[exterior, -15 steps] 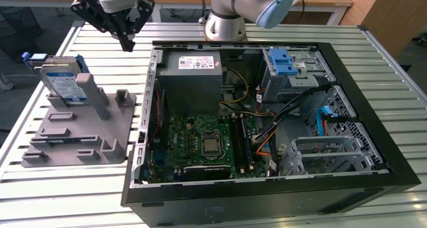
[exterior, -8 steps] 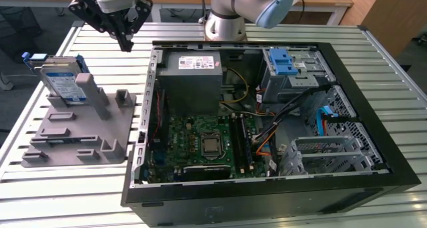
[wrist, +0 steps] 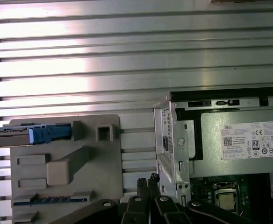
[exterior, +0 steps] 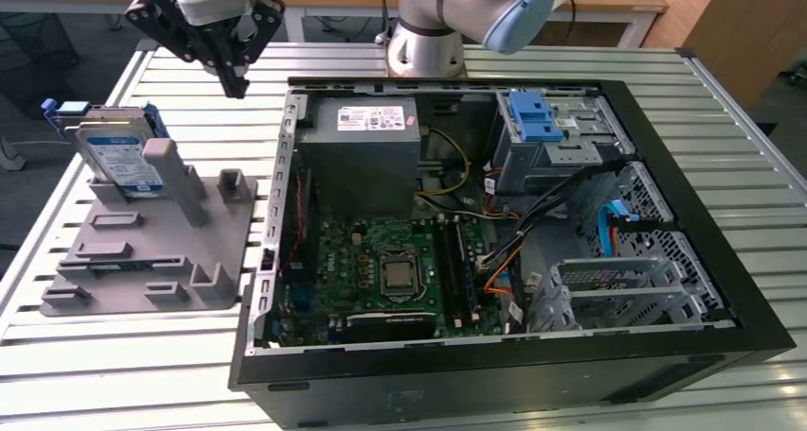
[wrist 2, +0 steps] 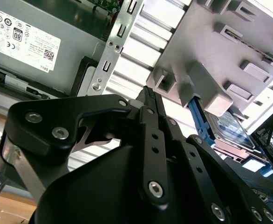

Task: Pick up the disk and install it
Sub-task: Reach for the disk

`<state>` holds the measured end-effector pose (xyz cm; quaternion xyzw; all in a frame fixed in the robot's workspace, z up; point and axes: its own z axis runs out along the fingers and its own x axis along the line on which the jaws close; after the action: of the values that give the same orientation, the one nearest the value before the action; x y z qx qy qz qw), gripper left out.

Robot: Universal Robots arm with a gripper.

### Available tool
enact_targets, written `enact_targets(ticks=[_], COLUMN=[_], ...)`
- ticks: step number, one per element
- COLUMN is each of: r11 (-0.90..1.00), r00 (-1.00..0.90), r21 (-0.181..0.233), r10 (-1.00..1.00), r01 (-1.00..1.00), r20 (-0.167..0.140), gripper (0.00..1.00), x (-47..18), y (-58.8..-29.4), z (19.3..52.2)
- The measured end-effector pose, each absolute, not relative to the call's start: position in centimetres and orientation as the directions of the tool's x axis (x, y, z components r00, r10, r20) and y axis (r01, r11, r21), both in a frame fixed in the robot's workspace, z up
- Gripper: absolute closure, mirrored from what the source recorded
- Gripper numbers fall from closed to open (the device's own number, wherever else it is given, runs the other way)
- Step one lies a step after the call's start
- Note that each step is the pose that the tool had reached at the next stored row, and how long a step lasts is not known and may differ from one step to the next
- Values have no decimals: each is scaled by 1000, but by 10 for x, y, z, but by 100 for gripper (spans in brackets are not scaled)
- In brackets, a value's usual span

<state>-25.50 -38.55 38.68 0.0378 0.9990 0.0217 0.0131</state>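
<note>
Exterior view: gripper [exterior: 234, 89] raised over the slatted table [exterior: 113, 365], jaws closed tip to tip with nothing between them. Down past the jaws toward the exterior view's left, well apart from them, the disk [exterior: 116, 155] standing on edge in a grey holder [exterior: 158, 261]. To the jaws' other side, the open computer case [exterior: 505, 386], with power supply [exterior: 369, 152] and a drive cage [exterior: 561, 133] carrying a blue latch [exterior: 535, 121]. Second wrist view: fingers [wrist 2: 150, 121] pressed together and empty; beyond their tips, clear of them, the disk in its blue frame beside a grey post of the holder. First wrist view: fingertips [wrist: 141, 185] meeting, disk seen edge-on well off to one side, no contact. Judging by all this, nothing accomplished yet: disk neither picked up nor seated in the case.
</note>
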Motion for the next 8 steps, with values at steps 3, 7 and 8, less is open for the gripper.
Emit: enact_targets(ticks=[3,7,8], r11=[996,996,996], r00=[-997,-997,-997], r21=[44,44,44], r10=[76,76,76], r01=[75,75,75], r20=[-24,-24,-24], gripper=[85,85,85], x=[-256,-257,-258], y=[-385,-385,-385], z=[387,386,386])
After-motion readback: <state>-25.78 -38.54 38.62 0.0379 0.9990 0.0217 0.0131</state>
